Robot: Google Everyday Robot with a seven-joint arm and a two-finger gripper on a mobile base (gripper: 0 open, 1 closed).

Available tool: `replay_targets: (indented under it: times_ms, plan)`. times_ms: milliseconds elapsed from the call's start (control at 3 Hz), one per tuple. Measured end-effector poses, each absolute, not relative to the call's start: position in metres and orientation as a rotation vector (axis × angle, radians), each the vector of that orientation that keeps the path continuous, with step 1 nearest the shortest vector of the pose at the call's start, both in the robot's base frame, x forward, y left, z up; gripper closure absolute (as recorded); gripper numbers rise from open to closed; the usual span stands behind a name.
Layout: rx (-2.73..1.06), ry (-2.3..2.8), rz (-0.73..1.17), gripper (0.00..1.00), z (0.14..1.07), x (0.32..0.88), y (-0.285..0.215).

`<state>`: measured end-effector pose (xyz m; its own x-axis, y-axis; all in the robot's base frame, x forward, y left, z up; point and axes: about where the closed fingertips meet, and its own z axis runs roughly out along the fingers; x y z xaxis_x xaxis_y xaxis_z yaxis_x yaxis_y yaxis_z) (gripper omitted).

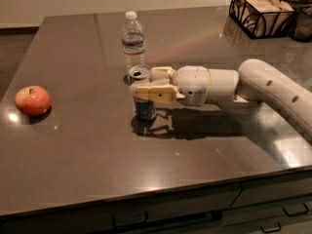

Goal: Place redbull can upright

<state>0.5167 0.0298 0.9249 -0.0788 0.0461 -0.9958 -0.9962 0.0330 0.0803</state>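
The redbull can [145,108] stands upright near the middle of the dark table [97,155], its shiny silver top facing up. My gripper [144,82] comes in from the right on a white arm and is open around the can's upper body. One finger [152,91] crosses the front of the can and the other runs behind it. The can's base is at the table surface, over its own shadow.
A clear water bottle [133,40] with a white cap stands just behind the can. A red apple [32,100] lies at the left edge. A black wire basket [261,11] stands at the back right. The table's front edge runs along the bottom.
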Motion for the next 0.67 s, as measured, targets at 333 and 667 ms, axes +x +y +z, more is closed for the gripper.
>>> replay_targets:
  times_ms: [333, 667]
  plan:
    - [-1.116, 1.247, 1.265, 0.04, 0.9256, 0.5158, 0.032]
    - [-1.118, 1.246, 1.266, 0.0, 0.9261, 0.5153, 0.0333]
